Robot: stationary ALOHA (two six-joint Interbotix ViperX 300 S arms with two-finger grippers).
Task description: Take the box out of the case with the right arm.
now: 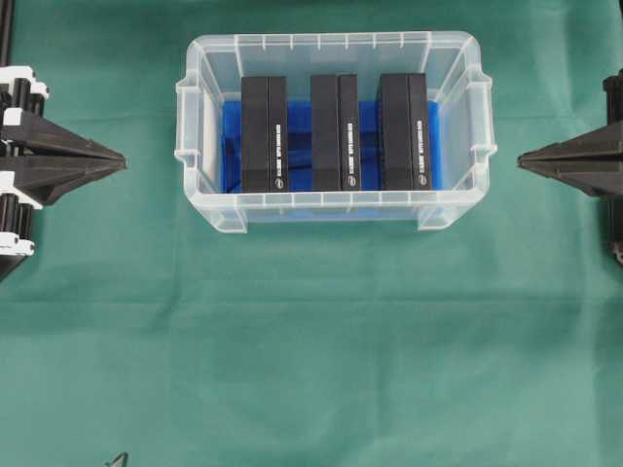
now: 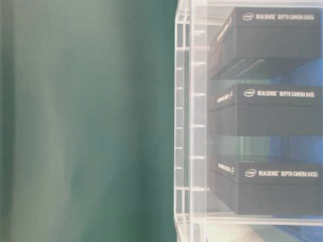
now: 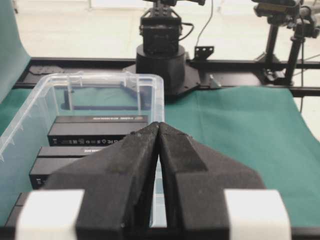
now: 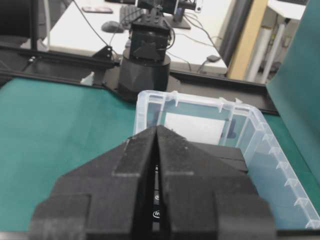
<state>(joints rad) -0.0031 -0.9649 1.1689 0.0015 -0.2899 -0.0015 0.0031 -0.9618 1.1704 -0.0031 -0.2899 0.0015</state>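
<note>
Both matte wedge grippers, left [image 1: 125, 161] and right [image 1: 520, 161], were pressed together; three black cardboard boxes [image 1: 335, 133] stood in one clear ribbed plastic case [image 1: 331, 209].

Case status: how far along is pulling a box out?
Nothing is done: all three black boxes stand inside the case. Nothing is in hand: the right gripper is shut, empty, beside the case; the left gripper likewise. Left: reach in, grasp one box, lift it out.

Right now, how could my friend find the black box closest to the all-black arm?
Find the clear case with the blue floor on the green cloth. Three black boxes stand in a row inside. Yours is the end box, nearest the right tool; the others sit farther left.
</note>
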